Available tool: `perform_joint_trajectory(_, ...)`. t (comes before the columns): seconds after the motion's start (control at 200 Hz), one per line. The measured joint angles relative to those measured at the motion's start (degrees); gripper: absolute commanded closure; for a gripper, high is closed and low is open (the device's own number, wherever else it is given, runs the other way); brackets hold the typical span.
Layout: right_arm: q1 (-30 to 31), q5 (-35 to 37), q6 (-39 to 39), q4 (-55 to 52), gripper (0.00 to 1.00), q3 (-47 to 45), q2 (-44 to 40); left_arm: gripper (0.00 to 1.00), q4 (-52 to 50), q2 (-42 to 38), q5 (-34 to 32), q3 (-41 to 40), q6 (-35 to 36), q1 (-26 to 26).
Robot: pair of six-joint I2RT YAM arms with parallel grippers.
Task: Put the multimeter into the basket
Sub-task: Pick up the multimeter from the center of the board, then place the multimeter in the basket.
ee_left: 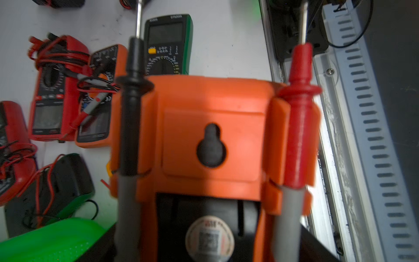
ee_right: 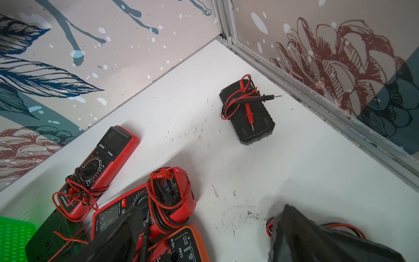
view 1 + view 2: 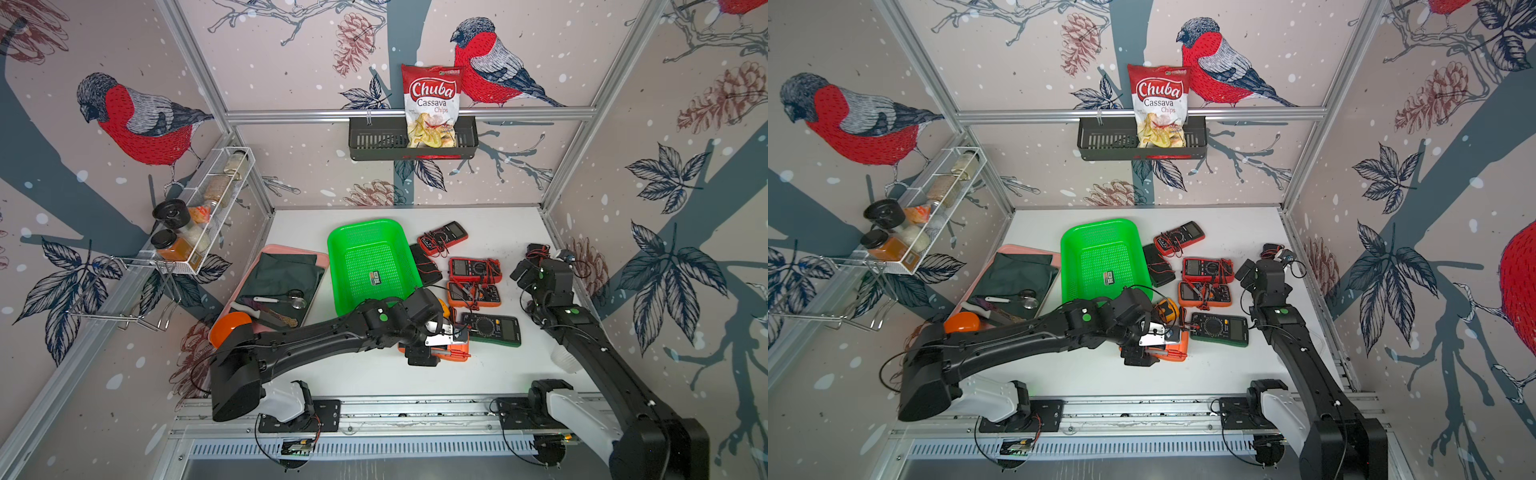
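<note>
The bright green basket point(image 3: 332, 249) point(image 3: 1064, 253) stands in the middle of the white table, holding only a small sticker. An orange multimeter point(image 3: 462, 348) point(image 3: 1178, 350) point(image 1: 210, 97) is held face down above the table in front of the basket's near right corner, with a black and a red probe clipped to its back. My left gripper point(image 3: 446, 338) point(image 3: 1163, 338) point(image 1: 207, 181) is shut on it, one grey finger point(image 1: 127, 204) against each long side. My right gripper point(image 3: 528, 262) point(image 3: 1256, 259) point(image 2: 210, 238) hovers open at the right of the table with nothing between its fingers.
Several other multimeters lie right of the basket: green point(image 3: 494, 328), orange point(image 3: 473, 294), red point(image 3: 473, 270), another red point(image 3: 442, 237), a black one point(image 2: 249, 113) near the right wall. A pink tray point(image 3: 291, 251) with cloth and cutlery is left; an orange bowl point(image 3: 230, 326) front left.
</note>
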Motion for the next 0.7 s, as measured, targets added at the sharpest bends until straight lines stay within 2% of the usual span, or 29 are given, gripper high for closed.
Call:
perform_joint_trajectory(0.145,0.0,0.46,0.0,0.42,0.0,-0.96,-2.54,1.0,1.07,-4.07,-7.89,0.81,-0.13,2.1)
perform_joint_trajectory(0.335,0.0,0.42,0.02,2.14,0.0,-2.38,-4.44,1.0,2.47,-4.42,-19.04,2.64,2.49,11.74)
perform_joint_trajectory(0.525,-0.02,0.39,0.0,2.82,0.0,-2.47,-4.59,1.0,4.61,-2.27,-16.96,5.27,8.59,25.73)
perform_joint_trajectory(0.7,-0.02,0.94,-0.13,2.58,0.0,-2.34,-5.51,1.0,5.49,2.69,-11.76,8.35,14.64,34.71)
